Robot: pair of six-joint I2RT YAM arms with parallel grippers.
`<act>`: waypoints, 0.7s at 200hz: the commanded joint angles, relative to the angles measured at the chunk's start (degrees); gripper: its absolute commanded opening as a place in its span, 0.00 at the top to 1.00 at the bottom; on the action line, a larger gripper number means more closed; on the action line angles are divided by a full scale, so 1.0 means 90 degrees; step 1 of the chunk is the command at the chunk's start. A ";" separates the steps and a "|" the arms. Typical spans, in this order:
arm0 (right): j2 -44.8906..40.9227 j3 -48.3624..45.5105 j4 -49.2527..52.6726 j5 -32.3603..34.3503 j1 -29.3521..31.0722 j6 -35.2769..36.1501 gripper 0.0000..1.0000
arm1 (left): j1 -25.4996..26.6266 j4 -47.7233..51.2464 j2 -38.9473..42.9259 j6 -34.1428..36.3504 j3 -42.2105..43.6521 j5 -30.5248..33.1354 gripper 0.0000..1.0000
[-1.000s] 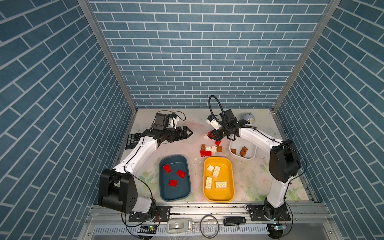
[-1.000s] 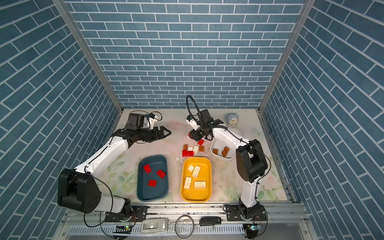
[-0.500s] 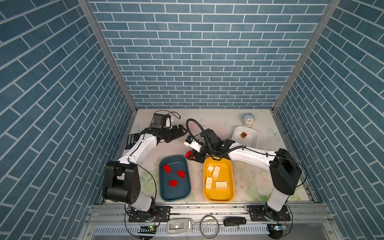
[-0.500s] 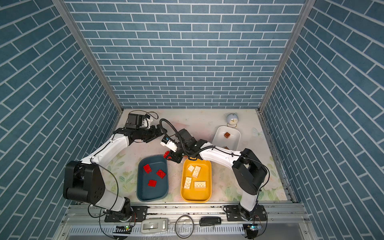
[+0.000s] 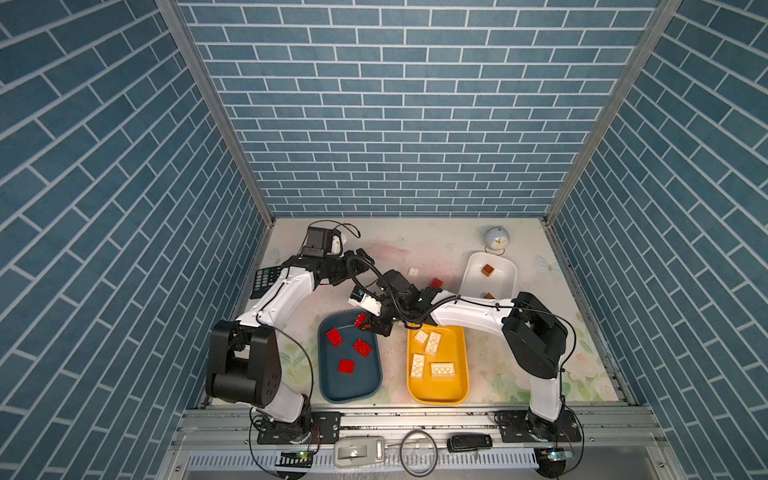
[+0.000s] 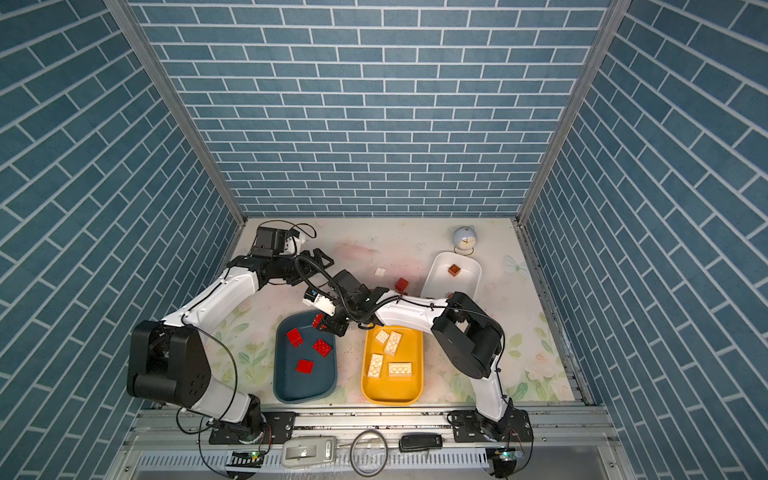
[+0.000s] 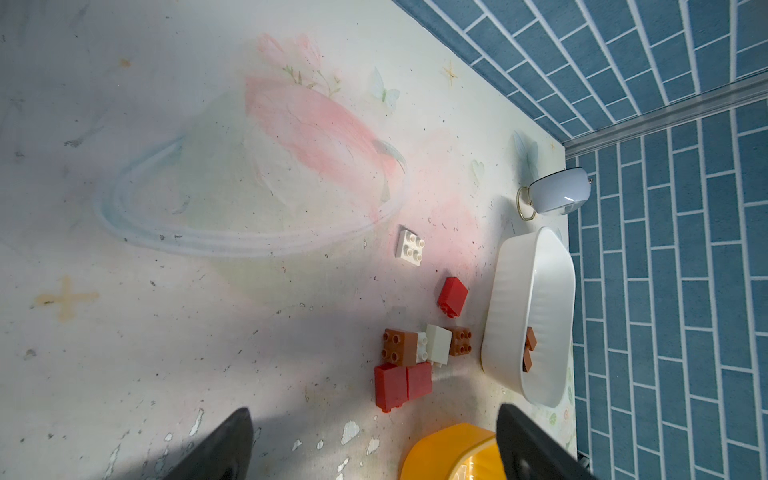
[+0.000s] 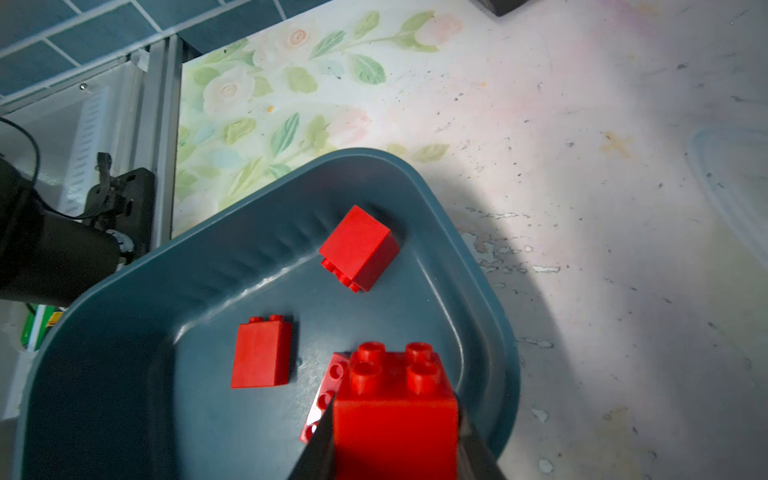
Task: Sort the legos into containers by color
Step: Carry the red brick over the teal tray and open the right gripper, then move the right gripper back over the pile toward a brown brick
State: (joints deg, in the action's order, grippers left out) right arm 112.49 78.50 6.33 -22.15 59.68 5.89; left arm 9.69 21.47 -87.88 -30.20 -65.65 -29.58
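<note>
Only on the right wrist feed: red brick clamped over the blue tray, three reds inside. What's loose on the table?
Observer: A pile of red, white and brown bricks sits beside the white tray.
Operator: What's the other side doing?
Observer: The left gripper is open and empty, facing that pile.
Operator: Any whites sorted?
Observer: The yellow tray holds four white bricks.

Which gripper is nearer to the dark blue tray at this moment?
Right. The right gripper hangs over the far corner of the dark blue tray, shut on a red brick. The left gripper is open, farther back over the table, beyond the tray.
</note>
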 commanded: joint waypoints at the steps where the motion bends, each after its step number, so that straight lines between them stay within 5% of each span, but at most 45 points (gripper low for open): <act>1: 0.0089 0.0136 -0.0066 0.0234 0.0006 0.0254 0.72 | -0.0042 -0.0006 -0.0080 0.0054 -0.0042 0.0069 0.07; 66: -0.0470 -0.0042 -0.0040 0.0330 -0.0057 0.0217 0.44 | -0.0042 -0.0047 -0.0192 0.0022 -0.0061 -0.0009 0.07; 140: -0.1775 -0.0892 0.0821 0.0440 -0.0897 0.0075 0.41 | -0.0042 -0.0043 -0.0246 -0.0006 -0.0118 -0.0218 0.07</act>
State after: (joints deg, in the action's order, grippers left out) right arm 100.05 73.03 8.91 -19.44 54.89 6.33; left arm 9.65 21.21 -90.02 -30.39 -65.65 -30.37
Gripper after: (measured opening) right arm 0.582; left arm 0.930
